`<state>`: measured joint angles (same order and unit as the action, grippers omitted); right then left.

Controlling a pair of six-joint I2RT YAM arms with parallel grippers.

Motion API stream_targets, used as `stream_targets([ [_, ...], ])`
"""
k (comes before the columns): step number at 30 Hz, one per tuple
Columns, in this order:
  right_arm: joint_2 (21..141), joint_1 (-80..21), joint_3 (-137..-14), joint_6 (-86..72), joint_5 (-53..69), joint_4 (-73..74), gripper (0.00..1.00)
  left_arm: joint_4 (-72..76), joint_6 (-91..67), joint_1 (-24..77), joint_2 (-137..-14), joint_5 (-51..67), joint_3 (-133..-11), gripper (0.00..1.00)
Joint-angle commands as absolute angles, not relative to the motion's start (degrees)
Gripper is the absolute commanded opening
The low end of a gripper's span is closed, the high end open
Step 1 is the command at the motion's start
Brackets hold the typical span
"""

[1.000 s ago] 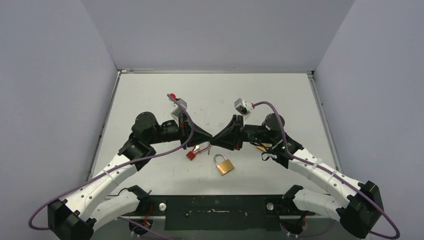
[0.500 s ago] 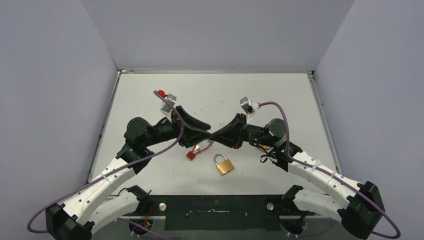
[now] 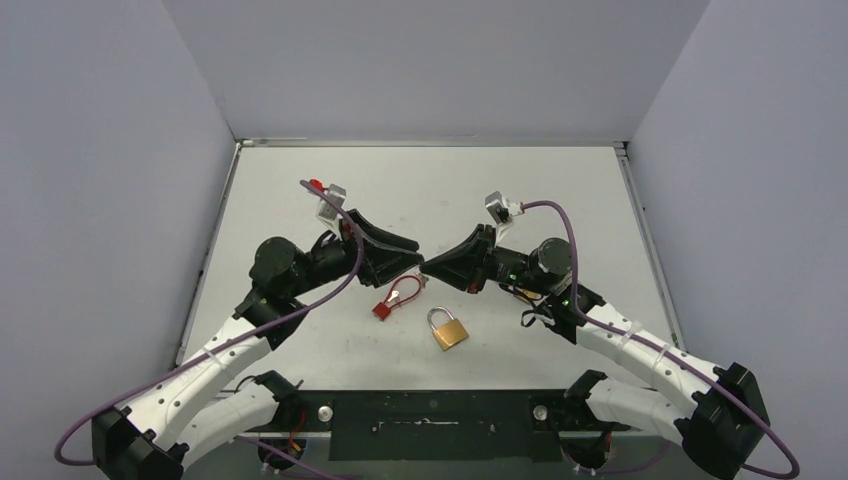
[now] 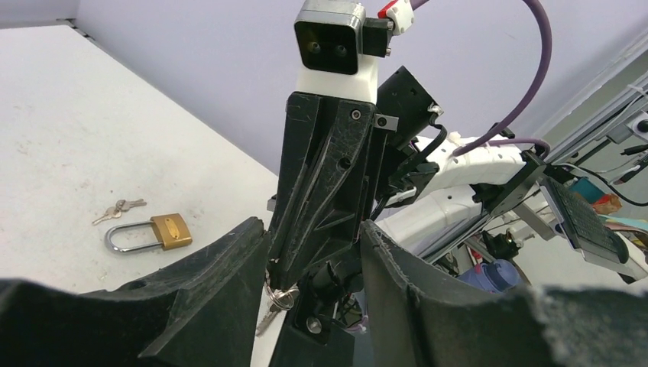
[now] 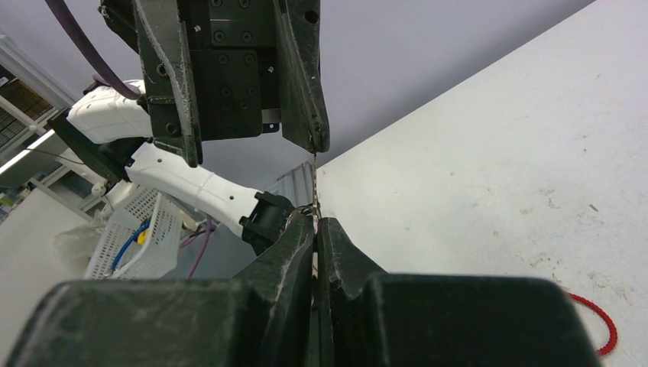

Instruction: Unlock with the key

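Well, from above, the hard, heavy-looking padlock (image 3: 449,328) lies flat on the table (image 3: 560,190). The left wrist view shows the left gripper (image 4: 313,229) open. The right wrist view shows the right gripper (image 5: 315,223) pinched shut on the thin, slippery key (image 5: 314,183), best held by its flat sides.

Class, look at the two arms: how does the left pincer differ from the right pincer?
The left pincer stands open; the right pincer is shut. The right pincer pinches a key; the left pincer grips nothing. Both hang above the table, tips facing, near the brass padlock.
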<state>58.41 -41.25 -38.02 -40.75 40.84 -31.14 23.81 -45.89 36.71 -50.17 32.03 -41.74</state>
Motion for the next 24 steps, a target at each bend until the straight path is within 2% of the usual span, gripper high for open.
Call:
stream_targets([
  [1,56.9,-41.0,-38.5,-40.9,40.9,-35.2,0.0,23.6,-45.2,36.9,-50.9,29.8,-43.0,0.46],
  [7,56.6,-41.1,-38.3,-40.9,40.9,-35.4,0.0,21.1,-43.9,37.0,-51.2,30.2,-43.0,0.4],
  [13,56.3,-41.0,-37.7,-40.8,41.7,-35.6,0.0,19.6,-43.4,37.0,-49.4,25.9,-41.8,0.6],
  [17,55.7,-41.0,-36.6,-41.3,42.1,-36.0,0.0,20.0,-43.8,37.0,-49.5,25.3,-41.6,0.65],
  [19,55.6,-41.0,-36.5,-41.2,41.8,-35.3,0.0,22.3,-44.9,37.0,-49.7,26.2,-40.9,0.62],
  [24,56.0,-40.9,-37.0,-41.5,41.3,-35.6,0.0,24.3,-46.0,37.0,-50.4,29.0,-40.2,0.4],
])
